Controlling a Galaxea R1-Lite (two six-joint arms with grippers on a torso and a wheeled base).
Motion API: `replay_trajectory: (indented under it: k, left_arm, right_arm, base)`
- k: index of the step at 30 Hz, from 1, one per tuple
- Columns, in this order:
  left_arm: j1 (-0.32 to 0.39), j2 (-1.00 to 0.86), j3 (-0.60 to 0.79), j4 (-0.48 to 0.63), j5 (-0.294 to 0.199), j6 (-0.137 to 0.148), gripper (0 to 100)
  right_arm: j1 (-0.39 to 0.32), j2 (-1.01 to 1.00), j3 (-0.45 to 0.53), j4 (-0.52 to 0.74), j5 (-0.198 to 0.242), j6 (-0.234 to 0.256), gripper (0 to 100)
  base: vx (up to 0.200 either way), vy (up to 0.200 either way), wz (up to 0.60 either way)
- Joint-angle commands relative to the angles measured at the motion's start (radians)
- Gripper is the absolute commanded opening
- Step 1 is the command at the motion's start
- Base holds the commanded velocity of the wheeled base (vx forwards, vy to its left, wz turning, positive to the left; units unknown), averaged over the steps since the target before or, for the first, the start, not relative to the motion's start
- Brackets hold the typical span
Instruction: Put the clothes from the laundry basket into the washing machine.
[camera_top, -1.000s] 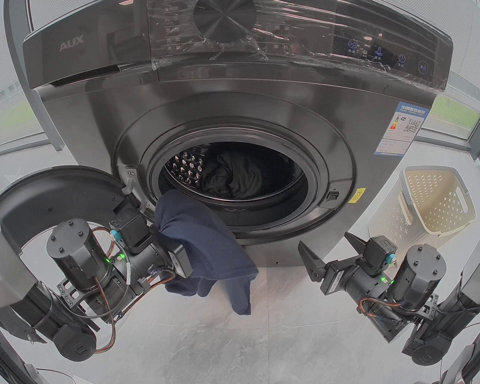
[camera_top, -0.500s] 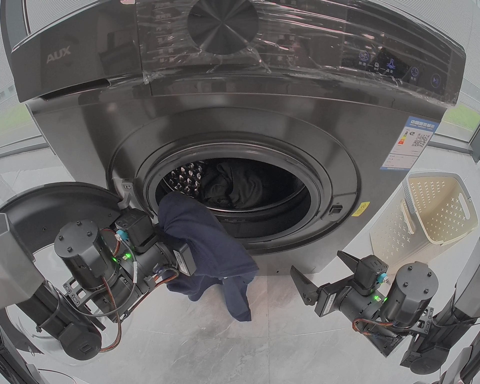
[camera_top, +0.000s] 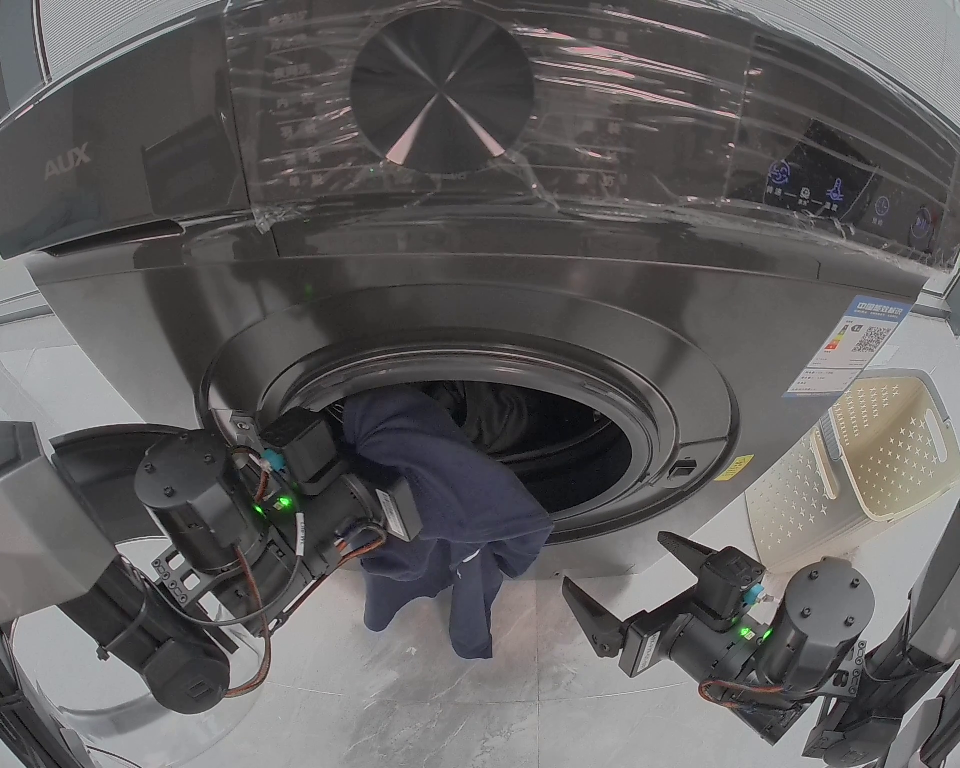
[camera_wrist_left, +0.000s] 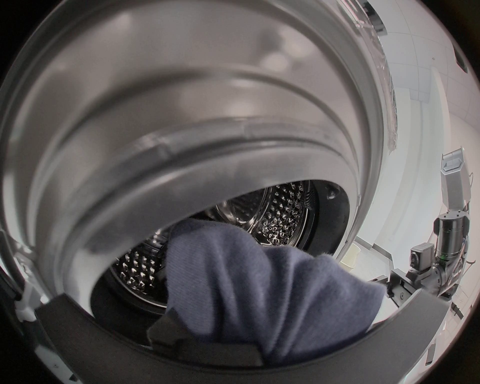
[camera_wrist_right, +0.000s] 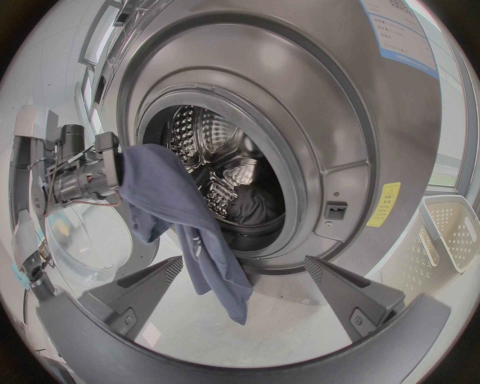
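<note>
One washer (camera_top: 560, 300) holds one dark garment (camera_wrist_right: 252, 205) deep in its drum (camera_wrist_right: 200, 130). One navy shirt (camera_top: 450, 500) is clamped in the left gripper (camera_top: 405, 490), draped over its closed jaws at the drum's mouth, tail hanging below them. The right gripper (camera_top: 618, 568) has its jaws spread wide, empty. One cream basket (camera_top: 880, 440) lies beyond them, beside the washer.

Cream perforated plastic laundry basket (camera_wrist_right: 450, 235) cut by right wrist view's edge. Black garment (camera_top: 490, 410) inside washing machine drum (camera_top: 585, 455) partly hidden behind navy-blue cloth garment (camera_top: 450, 490) in head view.
</note>
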Motion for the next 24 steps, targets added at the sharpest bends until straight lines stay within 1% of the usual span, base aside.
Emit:
replay_trajectory:
  k: [1,2,3,5,6,8,9,11,12,15,18,20,24]
  left_arm:
    - [-0.015,0.089,-0.051,-0.001,-0.01,0.012,0]
    - [-0.017,0.091,-0.051,-0.001,-0.01,0.01,0]
    - [-0.052,0.105,-0.048,0.001,-0.018,-0.003,0]
    - [-0.072,0.12,-0.046,0.001,-0.018,-0.003,0]
    - [-0.084,0.151,-0.049,0.001,-0.008,-0.008,0]
    - [-0.075,0.206,-0.1,0.001,-0.002,-0.014,0]
    - [-0.072,0.243,-0.154,0.001,0.011,-0.025,0]
    - [-0.061,0.273,-0.207,0.003,0.034,-0.037,0]
    - [-0.047,0.309,-0.266,0.001,0.057,-0.043,0]
    - [-0.027,0.352,-0.355,0.001,0.064,-0.04,0]
    - [0.008,0.422,-0.5,0.004,0.07,-0.037,0]
    - [0.026,0.451,-0.568,0.004,0.071,-0.031,0]
    - [0.035,0.486,-0.64,0.006,0.071,-0.023,0]
  right_arm:
    - [0.016,-0.003,0.018,0.0,-0.002,-0.005,100]
    - [0.016,-0.003,0.018,0.0,0.0,-0.005,100]
    - [0.014,-0.005,0.02,0.0,-0.002,-0.008,100]
    - [0.016,-0.006,0.021,0.0,0.0,-0.009,100]
    - [0.016,-0.011,0.02,0.0,0.0,-0.009,100]
    - [0.017,-0.014,0.023,0.0,0.0,-0.011,100]
    - [0.019,-0.014,0.026,0.0,-0.002,-0.012,100]
    - [0.019,-0.014,0.028,0.0,-0.002,-0.012,100]
    - [0.019,-0.014,0.031,0.0,0.0,-0.012,100]
    - [0.027,-0.014,0.034,0.0,-0.002,-0.014,100]
    - [0.034,-0.011,0.04,0.0,-0.002,-0.014,100]
    - [0.036,-0.008,0.04,0.0,-0.002,-0.014,100]
    - [0.034,-0.005,0.037,0.0,0.0,-0.012,100]
  base:
    - [0.0,0.0,0.0]
    - [0.0,0.0,0.0]
    - [0.0,0.0,0.0]
    - [0.0,0.0,0.0]
    - [0.0,0.0,0.0]
    - [0.0,0.0,0.0]
    - [0.0,0.0,0.0]
    - [0.0,0.0,0.0]
    - [0.0,0.0,0.0]
    - [0.0,0.0,0.0]
    - [0.0,0.0,0.0]
    - [0.0,0.0,0.0]
    - [0.0,0.0,0.0]
